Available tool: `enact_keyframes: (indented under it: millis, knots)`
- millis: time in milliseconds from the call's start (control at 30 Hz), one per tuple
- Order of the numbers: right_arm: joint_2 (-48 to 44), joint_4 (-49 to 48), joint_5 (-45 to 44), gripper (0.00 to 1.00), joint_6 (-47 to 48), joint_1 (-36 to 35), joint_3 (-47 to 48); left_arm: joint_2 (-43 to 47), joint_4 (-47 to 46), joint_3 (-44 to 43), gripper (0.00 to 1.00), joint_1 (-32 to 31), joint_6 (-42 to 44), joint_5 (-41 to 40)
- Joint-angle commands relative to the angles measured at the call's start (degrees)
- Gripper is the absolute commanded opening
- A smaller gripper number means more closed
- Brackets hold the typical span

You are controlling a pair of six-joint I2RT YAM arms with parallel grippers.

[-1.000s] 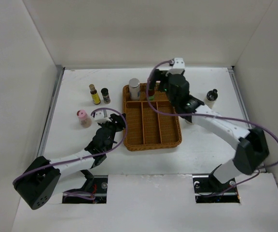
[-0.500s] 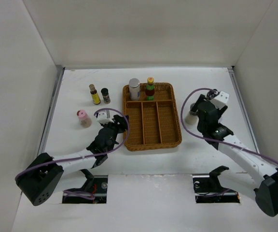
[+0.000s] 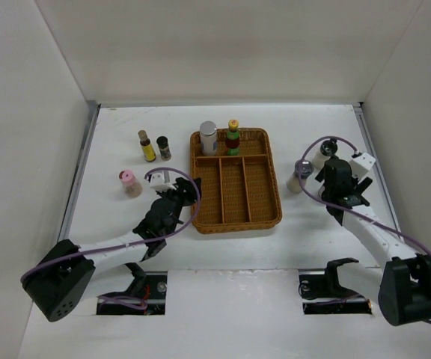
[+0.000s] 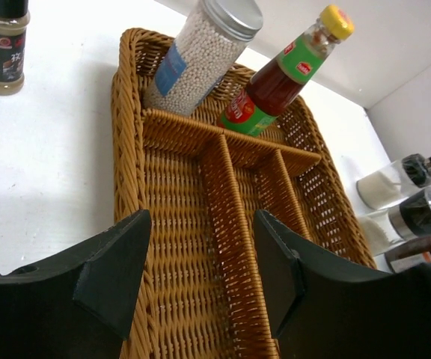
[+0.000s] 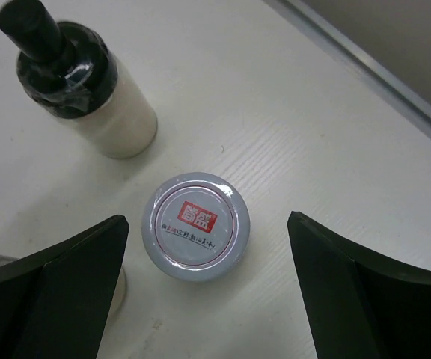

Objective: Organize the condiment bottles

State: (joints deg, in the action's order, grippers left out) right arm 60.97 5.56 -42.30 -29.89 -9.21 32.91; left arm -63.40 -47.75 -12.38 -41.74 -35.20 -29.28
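— Which ones are in the basket (image 3: 238,226)?
— Two, upright in its far cross compartment. One is a clear shaker (image 3: 209,138) with a silver lid, full of pale grains. Just right of it stands the red sauce bottle (image 3: 233,137), green-labelled and yellow-capped.
— And left of it?
— On the table (image 3: 111,127), the yellow bottle (image 3: 147,146) and the black-capped dark jar (image 3: 164,147) stand side by side. The pink-capped one (image 3: 129,183) stands nearer, apart.
— The right side?
— A grey-capped pale shaker (image 3: 298,176), a white bottle with a black top (image 5: 77,82), and a silver-lidded jar (image 5: 195,224) with a red label on its lid. All are upright.
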Motion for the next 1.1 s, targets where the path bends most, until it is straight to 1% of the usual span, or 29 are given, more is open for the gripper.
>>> enact_keyframes:
  millis: [0,133,233,267,300,333,400,467,533,633,700,767,833,900,967,1067]
  knots:
    - [2.04,-1.78,5.82,0.95,-0.26,1.96,0.32,2.05,-2.09,-0.45,0.55,-0.32,-0.92,0.89]
    - [6.08,-4.15,7.14,0.94,-0.08,3.28,0.67,1.96,-1.91,-0.45,0.55,-0.14,-1.01,0.89]
    - [9.94,-6.26,9.07,0.91,-0.08,4.16,1.46,1.61,-1.91,-0.62,0.55,-0.49,-1.10,0.89]
    - [10.74,-6.87,9.52,0.89,-0.17,4.25,1.55,1.43,-1.91,-0.71,0.55,-0.67,-1.10,0.89]
    - [11.36,-7.49,9.43,0.83,-0.26,4.42,1.72,1.09,-2.00,-0.71,0.55,-0.84,-1.10,0.89]
    - [11.45,-8.02,9.00,0.73,-0.52,4.51,1.72,0.91,-2.00,-0.71,0.55,-0.67,-1.10,0.89]
    - [9.27,-8.90,6.03,0.59,-0.09,4.25,1.37,0.73,-2.00,-0.71,0.55,-0.41,-1.10,0.89]
    - [4.88,-8.20,0.50,0.53,0.88,2.15,1.46,0.99,-2.00,-0.71,0.55,-0.41,-1.10,0.89]
    - [-0.65,-7.32,-3.82,0.50,2.63,0.30,2.07,0.65,-2.35,-0.63,0.55,-0.41,-1.10,0.89]
    - [-7.68,-5.83,-6.20,0.47,5.62,-2.24,4.96,-0.06,-2.44,-0.80,0.55,-0.32,-1.10,0.89]
    - [-9.98,-5.13,-6.30,0.46,7.73,-4.79,7.42,0.38,-2.44,-0.80,0.55,-0.41,-1.10,0.89]
    - [-10.00,-5.82,-5.51,0.46,10.19,-8.82,10.76,0.73,-2.53,-0.63,0.56,-0.14,-1.10,0.63]
    - [-6.50,-7.05,-2.01,0.46,12.65,-13.92,15.15,0.73,-2.53,-0.54,0.56,0.30,-1.10,0.63]
    - [-0.71,-10.03,2.64,0.46,13.98,-17.62,19.28,0.56,-2.53,-0.54,0.56,0.38,-1.01,0.63]
    - [6.67,-13.54,7.21,0.45,14.24,-19.47,23.32,0.12,-2.53,-0.62,0.56,0.47,-1.01,0.54]
    - [18.53,-17.42,12.14,0.45,14.60,-20.45,30.52,0.03,-2.53,-0.54,0.55,0.91,-1.01,0.80]
